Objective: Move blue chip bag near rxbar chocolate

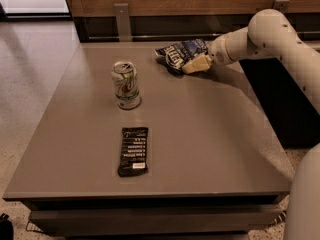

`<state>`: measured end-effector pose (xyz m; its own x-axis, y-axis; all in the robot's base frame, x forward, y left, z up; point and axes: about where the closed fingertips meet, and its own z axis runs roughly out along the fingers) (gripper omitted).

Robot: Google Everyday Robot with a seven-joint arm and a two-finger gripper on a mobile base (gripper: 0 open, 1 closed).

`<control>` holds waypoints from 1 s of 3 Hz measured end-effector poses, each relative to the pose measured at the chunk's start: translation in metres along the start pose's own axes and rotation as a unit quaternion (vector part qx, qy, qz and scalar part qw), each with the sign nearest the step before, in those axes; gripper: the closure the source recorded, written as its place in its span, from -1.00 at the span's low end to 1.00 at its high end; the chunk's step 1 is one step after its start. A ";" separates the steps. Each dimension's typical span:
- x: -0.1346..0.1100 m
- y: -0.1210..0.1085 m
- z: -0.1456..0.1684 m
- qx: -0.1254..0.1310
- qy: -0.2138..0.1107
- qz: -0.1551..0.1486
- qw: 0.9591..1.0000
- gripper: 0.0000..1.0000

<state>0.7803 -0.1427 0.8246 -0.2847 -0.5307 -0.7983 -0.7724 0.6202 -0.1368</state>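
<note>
The blue chip bag [176, 53] is at the far right of the grey table [210, 149], crinkled, with white lettering. My gripper [196, 64] reaches in from the right and is closing on the bag's right end, with the bag still resting on the table top. The rxbar chocolate [133, 150], a flat black wrapper with white text, lies flat near the table's front, left of centre, well apart from the bag.
A silver-green drink can [125, 84] stands upright between the bag and the bar, left of centre. A wooden wall with a metal bracket [122, 21] runs behind the table. My arm [270, 34] spans the table's right side.
</note>
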 end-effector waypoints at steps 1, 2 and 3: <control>0.001 0.002 0.004 -0.003 0.001 0.000 1.000 0.41; 0.001 0.004 0.007 -0.005 0.001 0.000 1.000 0.90; 0.001 0.005 0.008 -0.006 0.001 0.000 1.000 1.00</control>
<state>0.7811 -0.1357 0.8189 -0.2866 -0.5321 -0.7967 -0.7796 0.6129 -0.1289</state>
